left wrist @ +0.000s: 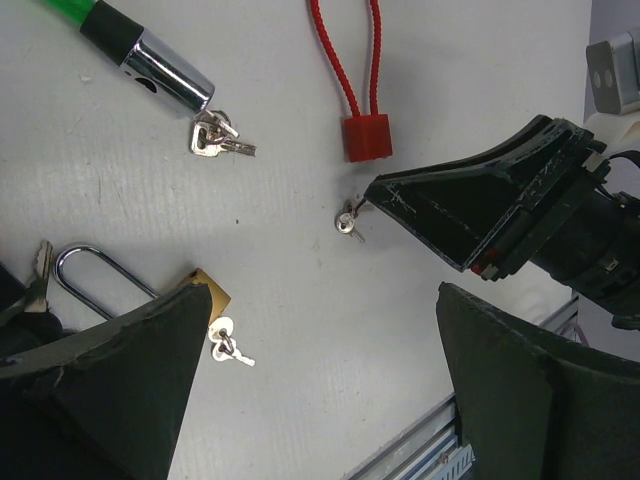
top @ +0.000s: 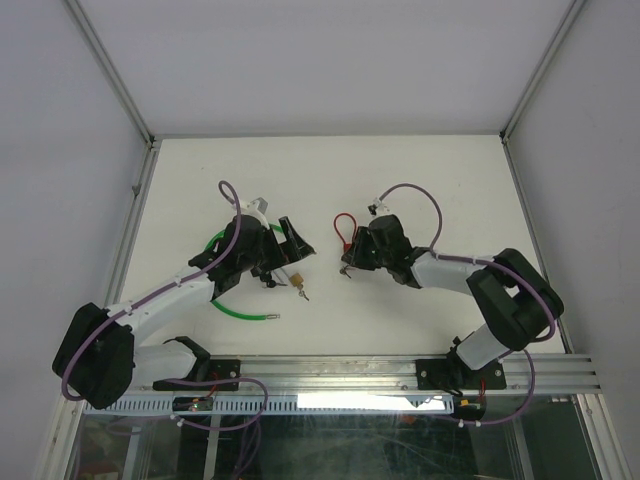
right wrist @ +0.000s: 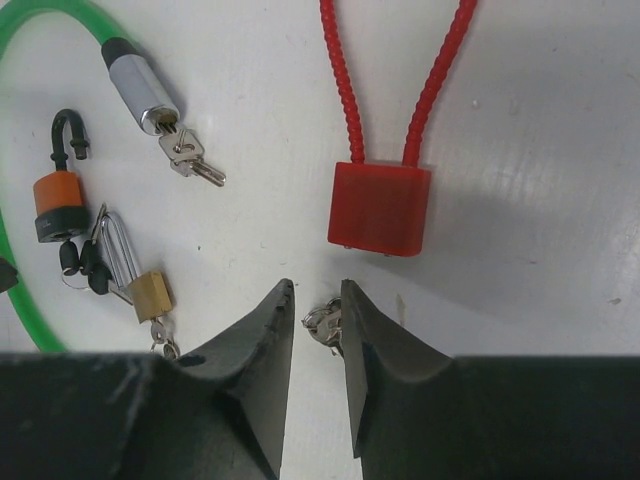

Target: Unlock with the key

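A red cable padlock lies on the white table, its body just beyond my right gripper. It also shows in the left wrist view. A small bunch of keys lies on the table between the right fingers, against the right-hand finger. A narrow gap stays on the other side, so the jaws are narrowly open. In the left wrist view the same keys sit at the right gripper's fingertip. My left gripper is wide open and empty, well above the table beside a brass padlock.
A green cable lock with a chrome barrel and keys in it lies at the left. An orange padlock and the brass padlock with hanging keys lie near the left gripper. The metal rail runs along the near edge.
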Motion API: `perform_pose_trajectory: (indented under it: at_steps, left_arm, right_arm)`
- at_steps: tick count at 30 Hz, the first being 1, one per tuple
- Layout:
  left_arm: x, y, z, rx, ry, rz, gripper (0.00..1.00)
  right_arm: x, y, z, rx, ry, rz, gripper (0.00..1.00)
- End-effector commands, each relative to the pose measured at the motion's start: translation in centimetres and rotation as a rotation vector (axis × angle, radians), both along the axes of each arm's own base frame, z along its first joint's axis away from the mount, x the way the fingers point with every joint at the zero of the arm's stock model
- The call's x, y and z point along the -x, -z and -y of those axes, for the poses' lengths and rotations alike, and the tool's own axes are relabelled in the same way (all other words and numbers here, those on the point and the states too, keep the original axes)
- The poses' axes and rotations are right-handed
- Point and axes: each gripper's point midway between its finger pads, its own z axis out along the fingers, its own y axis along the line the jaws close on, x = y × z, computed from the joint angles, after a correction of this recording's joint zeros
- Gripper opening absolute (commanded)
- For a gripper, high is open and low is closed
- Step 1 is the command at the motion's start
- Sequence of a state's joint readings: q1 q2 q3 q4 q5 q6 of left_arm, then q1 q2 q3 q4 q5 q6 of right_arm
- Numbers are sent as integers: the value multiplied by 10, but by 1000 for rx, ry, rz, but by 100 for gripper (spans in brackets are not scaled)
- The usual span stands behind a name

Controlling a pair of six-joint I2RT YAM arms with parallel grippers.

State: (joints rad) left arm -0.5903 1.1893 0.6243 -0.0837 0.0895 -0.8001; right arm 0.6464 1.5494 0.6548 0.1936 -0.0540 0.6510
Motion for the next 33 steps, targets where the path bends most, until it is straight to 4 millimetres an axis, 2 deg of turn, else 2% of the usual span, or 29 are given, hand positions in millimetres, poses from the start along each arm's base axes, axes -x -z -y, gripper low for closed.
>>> perform_pose_trajectory:
  at_steps: [1, 8, 18, 23, 33]
  left_arm:
    - [-3, -15, 12, 52, 33, 55, 99]
    - [-2, -14, 13, 54, 39, 54, 99]
    - [-2, -12, 17, 55, 49, 55, 99]
    - [-2, -10, 20, 49, 58, 48, 99]
    - [-4, -5, 31, 33, 83, 39, 96]
  right_arm:
    - [-7, -7, -8, -59, 9, 34, 28]
    - [-7, -5, 2, -44, 49, 45, 28]
    - [-5, 2, 3, -46, 65, 24, 29]
    - [-6, -4, 12, -34, 99, 54, 31]
    - [-2, 5, -11, -107, 27, -1, 28]
